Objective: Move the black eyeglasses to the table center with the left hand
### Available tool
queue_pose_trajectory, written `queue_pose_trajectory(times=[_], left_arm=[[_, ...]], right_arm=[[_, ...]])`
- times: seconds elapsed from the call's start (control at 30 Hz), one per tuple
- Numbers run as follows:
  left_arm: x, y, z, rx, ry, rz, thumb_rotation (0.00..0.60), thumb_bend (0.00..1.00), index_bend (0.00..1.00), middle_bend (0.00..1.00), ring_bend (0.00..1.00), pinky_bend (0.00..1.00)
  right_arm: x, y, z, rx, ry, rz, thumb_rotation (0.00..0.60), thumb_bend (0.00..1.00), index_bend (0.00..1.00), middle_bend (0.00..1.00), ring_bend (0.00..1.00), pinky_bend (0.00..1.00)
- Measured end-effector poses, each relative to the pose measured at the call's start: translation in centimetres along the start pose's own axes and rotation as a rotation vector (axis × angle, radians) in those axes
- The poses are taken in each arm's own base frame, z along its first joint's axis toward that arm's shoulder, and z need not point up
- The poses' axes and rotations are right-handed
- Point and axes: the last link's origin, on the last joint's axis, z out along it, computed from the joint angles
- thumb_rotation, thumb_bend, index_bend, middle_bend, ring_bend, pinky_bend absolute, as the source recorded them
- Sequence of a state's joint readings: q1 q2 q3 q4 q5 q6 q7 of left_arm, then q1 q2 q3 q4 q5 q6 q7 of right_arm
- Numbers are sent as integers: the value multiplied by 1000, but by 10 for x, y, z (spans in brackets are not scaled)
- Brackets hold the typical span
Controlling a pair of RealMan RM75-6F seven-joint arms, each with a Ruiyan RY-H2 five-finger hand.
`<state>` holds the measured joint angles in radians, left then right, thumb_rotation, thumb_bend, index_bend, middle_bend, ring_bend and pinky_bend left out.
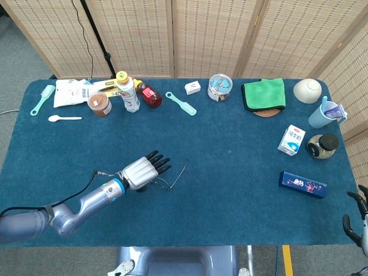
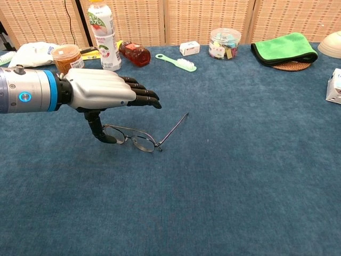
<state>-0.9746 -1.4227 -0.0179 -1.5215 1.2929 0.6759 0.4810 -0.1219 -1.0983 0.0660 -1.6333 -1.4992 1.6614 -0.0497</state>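
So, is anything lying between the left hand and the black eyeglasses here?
Nothing visible. The left hand hovers open just above the black eyeglasses, which lie on bare blue cloth; the bottles and jars sit far back along the table's rear edge.
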Motion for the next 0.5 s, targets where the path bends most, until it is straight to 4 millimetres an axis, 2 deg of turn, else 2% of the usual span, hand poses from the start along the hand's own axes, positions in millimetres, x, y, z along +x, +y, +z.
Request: queue_pose_trajectory(times=[0.17, 0.5], left_arm=[[-3, -1, 4, 17, 18, 42, 515, 230, 0, 0, 0, 0], [-8, 15, 19, 19, 44, 35, 516, 230, 0, 0, 0, 0]], right_arm=[[1, 2, -2, -9, 0, -3, 600, 478, 245, 131, 130, 167], [3, 5, -4, -18, 3, -5, 600, 478, 246, 130, 130, 167]])
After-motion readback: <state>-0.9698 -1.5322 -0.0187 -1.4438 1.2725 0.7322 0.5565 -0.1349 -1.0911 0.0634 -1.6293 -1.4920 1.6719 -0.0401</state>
